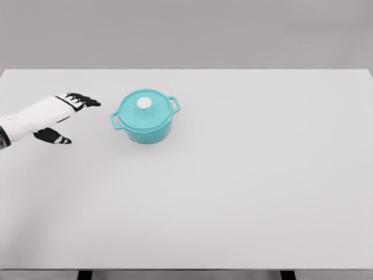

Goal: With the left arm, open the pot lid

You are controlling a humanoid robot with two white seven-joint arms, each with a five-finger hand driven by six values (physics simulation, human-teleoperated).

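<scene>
Head view, one frame on our list: a white table point(245, 192) fills most of the picture, its far edge meeting a plain grey wall point(186, 32), with two dark legs just showing at the bottom edge. We record a teal pot point(145, 119) left of centre toward the far side, two side handles, its lid point(144, 108) seated with a white knob point(144, 103). Our left hand point(65, 114) hovers near the pot's left, apart from it, black fingers point(84, 101) spread and thumb lowered, holding nothing.
</scene>
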